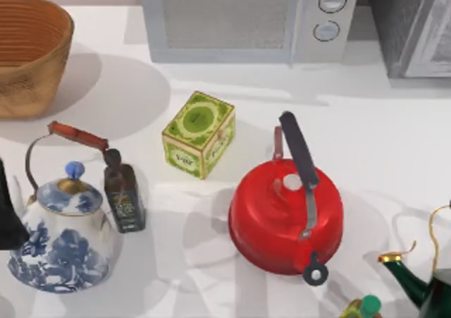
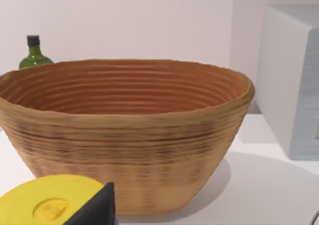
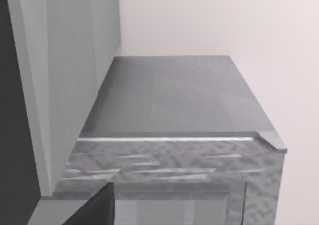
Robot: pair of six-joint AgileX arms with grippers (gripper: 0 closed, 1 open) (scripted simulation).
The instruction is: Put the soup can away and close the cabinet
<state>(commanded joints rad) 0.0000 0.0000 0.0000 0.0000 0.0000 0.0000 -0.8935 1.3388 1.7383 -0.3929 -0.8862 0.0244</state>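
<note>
Can't place the soup can anywhere for sure, so no call on which way it lies from either claw or how its long axis runs. Leaving that open.

Cabinet [image 1: 403, 22] is easier: back right corner of the tabletop [image 1: 366, 135], hard up beside the microwave [image 1: 239, 22]. Pale door panel [image 1: 433, 43] looks angled rather than flush, so probably swung open, but only a guess. Right claw [image 3: 94, 210] hangs just above and in front of the cabinet, looking down on its grey top. Spread or pressed together? Can't tell. Clearly the nearer arm for the door, though, and nothing between it and the cabinet.

Left claw [image 2: 94, 211] sits way off on the other side, facing the wicker basket [image 2: 124, 135], with a yellow lid [image 2: 50, 205] right beside it and a green bottle [image 2: 34, 55] beyond the basket. Also can't tell if it's spread or pinching anything.

Rest of the clutter, well short of the cabinet: green tea tin [image 1: 199, 135], red kettle [image 1: 285, 216], blue-and-white teapot [image 1: 62, 233] with a dark little bottle [image 1: 123, 194] touching or nearly touching it, green teapot [image 1: 423, 286] at the near right edge. Kettle handle stands tallest, so probably the main thing to snag on when carrying anything across toward the cabinet.
</note>
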